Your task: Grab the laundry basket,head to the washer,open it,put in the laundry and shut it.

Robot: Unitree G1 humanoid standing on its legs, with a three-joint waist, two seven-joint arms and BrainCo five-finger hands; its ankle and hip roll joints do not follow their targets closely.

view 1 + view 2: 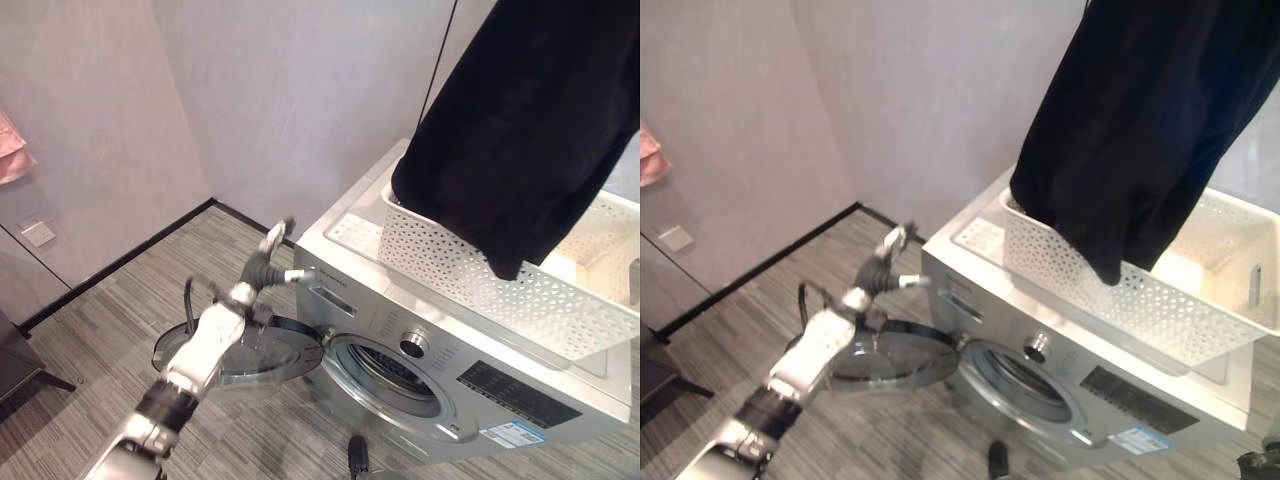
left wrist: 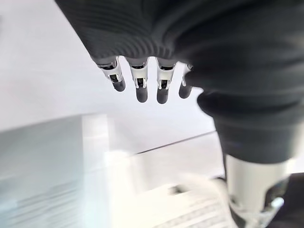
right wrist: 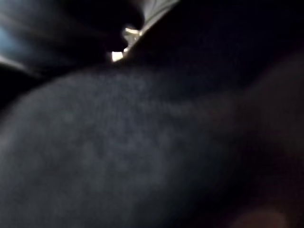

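Note:
A silver front-loading washer (image 1: 520, 400) stands with its round glass door (image 1: 240, 355) swung open to the left, and the drum opening (image 1: 385, 375) is exposed. On top of it sits a white perforated laundry basket (image 1: 480, 280). A black garment (image 1: 520, 130) hangs from the upper right, its lower end dangling over the basket. In the right wrist view, dark cloth (image 3: 142, 142) covers my right hand. My left hand (image 1: 265, 268) hovers open beside the washer's top left corner, above the door. Its fingers (image 2: 142, 80) are straight and hold nothing.
Grey walls meet in a corner behind the washer. A pink cloth (image 1: 12, 150) hangs at the left wall above a wall socket (image 1: 38, 233). Dark furniture (image 1: 15, 365) stands at the lower left. Striped wood-look floor (image 1: 110, 320) lies open to the left of the door.

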